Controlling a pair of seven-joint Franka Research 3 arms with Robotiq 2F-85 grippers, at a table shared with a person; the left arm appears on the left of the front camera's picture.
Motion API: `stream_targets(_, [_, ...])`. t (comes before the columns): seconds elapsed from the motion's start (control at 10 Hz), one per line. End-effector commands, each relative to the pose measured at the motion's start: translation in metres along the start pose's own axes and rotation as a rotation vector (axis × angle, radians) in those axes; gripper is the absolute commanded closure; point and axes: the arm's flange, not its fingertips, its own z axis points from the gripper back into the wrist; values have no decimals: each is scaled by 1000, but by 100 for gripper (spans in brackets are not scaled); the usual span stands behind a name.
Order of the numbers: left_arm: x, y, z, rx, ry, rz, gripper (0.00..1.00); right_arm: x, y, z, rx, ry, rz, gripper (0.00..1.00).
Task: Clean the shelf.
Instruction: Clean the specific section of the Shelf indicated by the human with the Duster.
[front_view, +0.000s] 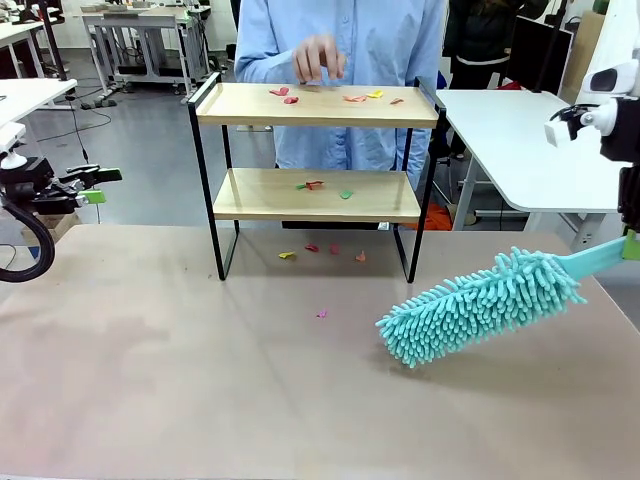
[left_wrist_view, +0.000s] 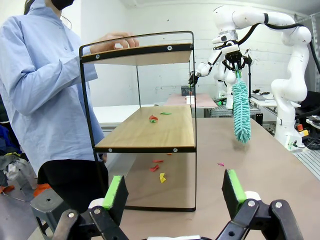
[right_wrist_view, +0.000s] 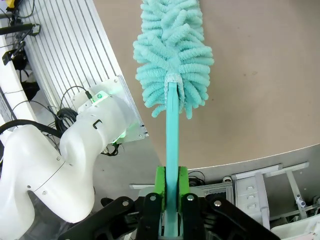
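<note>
Clamping the teal duster, right claw hung right of the shelf; left claw gaped empty; scraps littered both boards, cleaning seemingly unstarted.

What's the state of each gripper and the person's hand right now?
Left gripper: open, empty.
Right gripper: closed on the duster handle.
Person's hand: above the shelf top board; contents cannot be told.

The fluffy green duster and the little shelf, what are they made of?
The duster looks like soft microfibre, going by its fuzzy teal strands, on a smooth handle, probably plastic. The shelf has two pale boards with a wood-grain look, perhaps wood or laminate, in a thin matt black frame, likely metal.
</note>
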Motion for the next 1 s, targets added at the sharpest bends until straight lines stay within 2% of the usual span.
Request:
stream_targets(0.0, [3, -2, 0, -3, 0, -2, 0, -4, 2, 1, -5, 6, 0, 87])
stream_targets(0.9, [3, -2, 0, -3, 0, -2, 0, -4, 2, 1, -5, 6, 0, 87])
